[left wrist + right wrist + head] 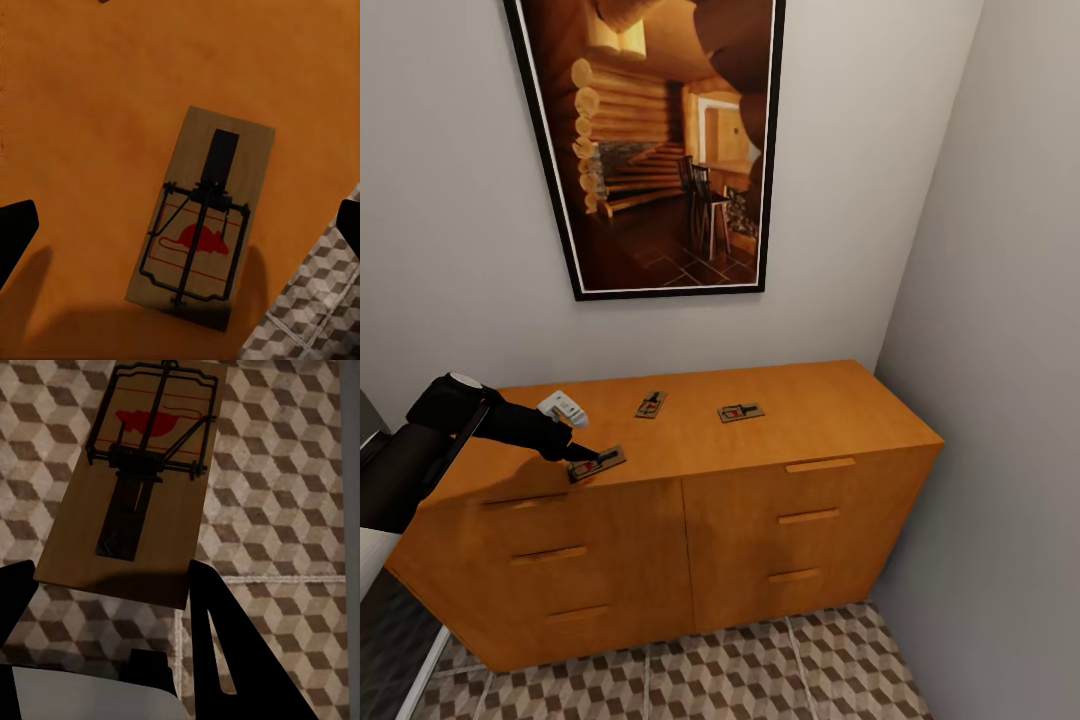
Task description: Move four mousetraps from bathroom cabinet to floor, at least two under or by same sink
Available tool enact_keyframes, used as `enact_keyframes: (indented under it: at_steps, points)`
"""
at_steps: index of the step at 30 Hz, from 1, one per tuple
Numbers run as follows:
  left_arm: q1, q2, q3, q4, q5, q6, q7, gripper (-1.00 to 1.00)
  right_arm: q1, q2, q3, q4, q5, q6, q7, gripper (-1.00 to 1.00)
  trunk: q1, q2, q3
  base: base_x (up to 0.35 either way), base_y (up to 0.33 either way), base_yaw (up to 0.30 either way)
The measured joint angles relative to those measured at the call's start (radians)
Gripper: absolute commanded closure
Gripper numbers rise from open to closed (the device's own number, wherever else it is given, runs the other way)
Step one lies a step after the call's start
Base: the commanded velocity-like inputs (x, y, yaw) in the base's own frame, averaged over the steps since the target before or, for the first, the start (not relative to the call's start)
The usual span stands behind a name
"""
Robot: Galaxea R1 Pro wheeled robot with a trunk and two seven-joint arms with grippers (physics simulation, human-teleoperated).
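Observation:
The orange-brown cabinet carries three mousetraps on its top. One mousetrap lies at the front left edge, a second mousetrap farther back, and a third mousetrap near the middle. My left gripper hovers just above the front-left trap. The left wrist view has that mousetrap flat on the wood between the widely open fingers. My right gripper is shut on the near end of another mousetrap, held above the cube-patterned bathroom floor.
A large framed picture hangs on the wall over the cabinet. A grey side wall stands close on the cabinet's right. A narrow strip of tiled floor runs before the drawer fronts. A small white part sits by my left wrist.

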Motion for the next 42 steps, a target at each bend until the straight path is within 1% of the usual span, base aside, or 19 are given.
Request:
enact_keyframes:
  at_steps: [8,12,15,17,19,20,22,24,27,28,30,31,33,36,42]
  points:
    - [0.000,0.000,0.000,-0.001,-0.005,0.000,0.000,-1.00,0.000,-0.001,-0.001,0.000,0.000,0.000,0.000,1.00,0.000,0.000,0.000,0.000,0.000,0.000]
    - [0.000,-0.001,-0.008,-0.003,-0.020,0.000,0.000,-1.00,0.000,-0.001,-0.001,0.000,0.000,0.000,0.000,1.00,0.000,0.000,0.000,0.000,0.000,0.000]
    - [0.000,-0.002,-0.023,-0.005,-0.042,0.000,0.000,-1.00,0.000,-0.001,-0.001,0.000,0.000,0.000,0.000,1.00,0.000,0.000,0.000,0.000,0.000,0.000]
    - [0.000,-0.003,-0.036,-0.009,-0.064,0.001,0.000,-1.00,0.000,-0.001,-0.001,0.000,0.000,0.000,0.000,1.00,0.000,0.000,0.000,0.000,0.000,0.000]
    - [0.000,-0.003,-0.042,-0.013,-0.080,0.001,0.000,-1.00,0.000,-0.002,-0.001,0.000,0.000,0.000,0.000,1.00,0.000,0.000,0.000,0.000,0.000,0.000]
    - [0.000,-0.005,-0.045,-0.019,-0.095,0.001,-0.001,-1.00,0.001,-0.002,-0.001,0.000,0.000,0.000,0.000,1.00,0.000,0.000,0.000,0.000,0.000,0.000]
    - [0.000,-0.006,-0.047,-0.027,-0.110,0.002,0.000,-1.00,0.000,-0.002,-0.001,-0.001,0.000,0.000,0.000,1.00,0.000,0.000,0.000,0.000,0.000,0.000]
    - [0.000,-0.008,-0.050,-0.038,-0.142,0.002,0.000,-1.00,0.000,-0.002,-0.001,0.000,0.000,0.000,0.000,1.00,0.000,0.000,0.000,0.000,0.000,0.000]
    - [0.000,-0.009,-0.051,-0.042,-0.174,0.003,0.000,-1.00,0.000,-0.002,-0.001,0.000,0.000,0.000,0.000,1.00,0.000,0.000,0.000,0.000,0.000,0.000]
    - [0.000,-0.010,-0.052,-0.044,-0.199,0.004,-0.001,-1.00,0.000,-0.001,-0.001,0.000,0.000,0.000,0.000,1.00,0.000,0.000,0.000,0.000,0.000,0.000]
    - [0.000,-0.012,-0.054,-0.048,-0.223,0.005,-0.001,-1.00,0.000,-0.001,-0.001,0.000,0.000,0.000,0.000,1.00,0.000,0.000,0.000,0.000,0.000,0.000]
    - [0.000,-0.015,-0.055,-0.052,-0.244,0.005,-0.002,-1.00,0.000,-0.001,-0.001,0.000,0.000,0.000,0.000,1.00,0.000,0.000,0.000,0.000,0.000,0.000]
    - [0.000,-0.019,-0.055,-0.061,-0.266,0.006,-0.003,-1.00,0.000,0.000,0.000,0.000,0.000,0.000,0.000,1.00,0.000,0.000,0.000,0.000,0.000,0.000]
    - [0.000,-0.023,-0.056,-0.075,-0.281,0.006,-0.004,-1.00,0.000,0.000,0.000,0.000,0.000,0.000,0.000,1.00,0.000,0.000,0.000,0.000,0.000,0.000]
    - [0.000,-0.032,-0.056,-0.084,-0.292,0.006,-0.004,-1.00,0.001,0.000,0.000,0.000,0.000,0.000,0.000,1.00,0.000,0.000,0.000,0.000,0.000,0.000]
